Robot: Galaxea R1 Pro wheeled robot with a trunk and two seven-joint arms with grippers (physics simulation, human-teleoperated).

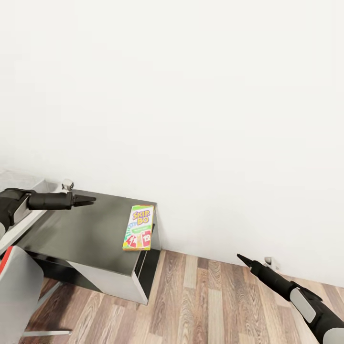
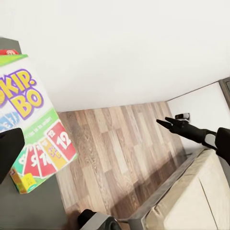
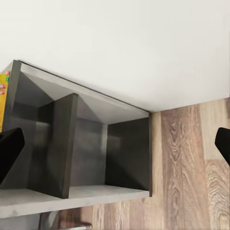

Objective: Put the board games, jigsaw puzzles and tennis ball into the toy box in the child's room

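One board game (image 1: 138,228), a yellow-green Skip-Bo box with red cards on its cover, lies flat near the right edge of the table's dark grey side unit (image 1: 81,231). In the left wrist view the same board game (image 2: 33,139) is close by. My left gripper (image 1: 88,199) hovers open above the unit's back left, a short way left of the box. My right gripper (image 1: 243,259) hangs open over the wooden floor, far right of the unit. The right wrist view has its fingers (image 3: 9,148) spread at both edges. The toy box is partly in view at the left edge of the head view; the jigsaw puzzles and tennis ball are out of view.
The side unit's open shelves (image 3: 86,148) face the right gripper. A red and white chair (image 1: 16,282) stands at the front left. The white wall (image 1: 191,95) runs right behind the unit. A corner of the bed (image 2: 201,191) reaches into the left wrist view. Wooden floor (image 1: 205,301) lies to the right.
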